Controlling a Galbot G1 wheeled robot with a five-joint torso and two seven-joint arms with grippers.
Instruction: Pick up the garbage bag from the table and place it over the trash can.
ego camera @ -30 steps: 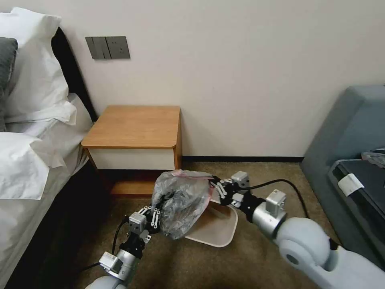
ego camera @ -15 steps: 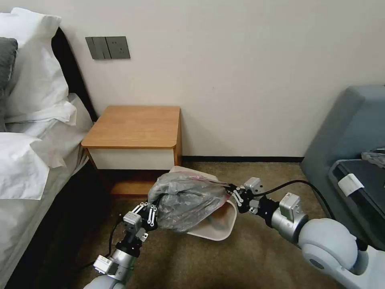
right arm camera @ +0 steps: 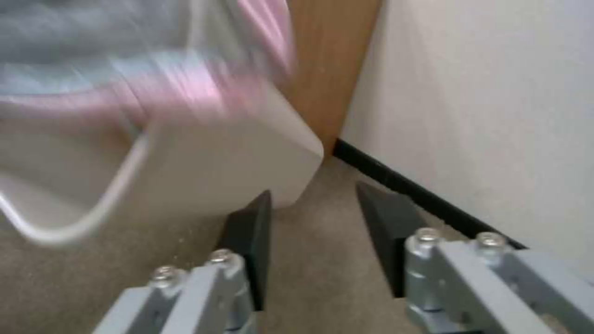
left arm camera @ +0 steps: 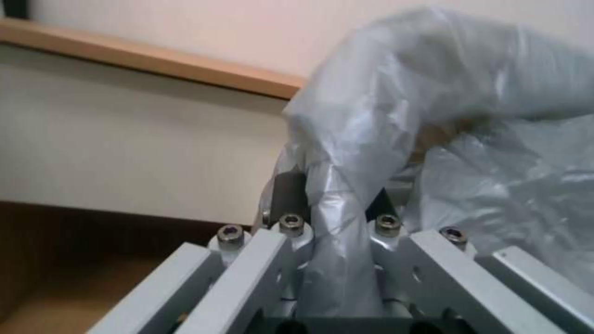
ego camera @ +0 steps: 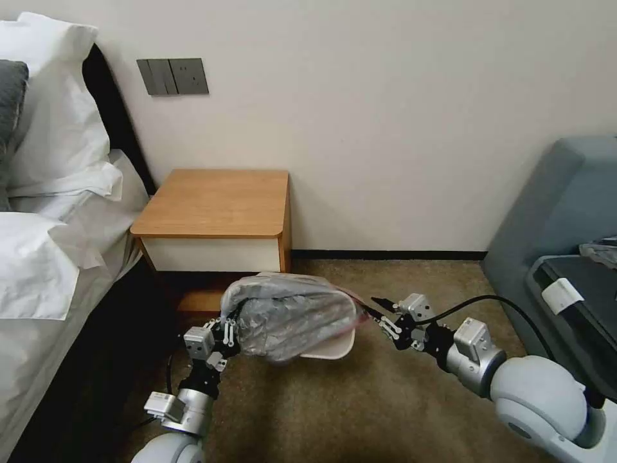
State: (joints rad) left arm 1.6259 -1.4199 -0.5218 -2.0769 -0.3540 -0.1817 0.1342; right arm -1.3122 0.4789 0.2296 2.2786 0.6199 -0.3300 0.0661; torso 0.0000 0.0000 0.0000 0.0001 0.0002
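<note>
Garbage bag [ego camera: 289, 318] sits draped over the trash can [ego camera: 324, 350], which stands on the carpet in front of the nightstand [ego camera: 215, 202]; the grey plastic covers most of the opening, while a cream strip of rim shows bare on the side nearest the robot's right arm. The left hand [ego camera: 226, 332] pinches a gathered fold of the bag, the plastic running down between its fingers in the left wrist view [left arm camera: 337, 218]. The right hand [ego camera: 379, 314] is spread with nothing between its fingers, just beside the pinkish-red edge of the bag and apart from it; in the right wrist view the can's wall [right arm camera: 204, 171] lies close ahead of its dark fingertips [right arm camera: 250, 227]. To do this step well, the left hand should probably keep its fold low against the rim so that the film does not spring back, and the exposed rim likely needs the edge drawn over it. Thin plastic may slip or tear if tugged hard, and the light can could shift.
</note>
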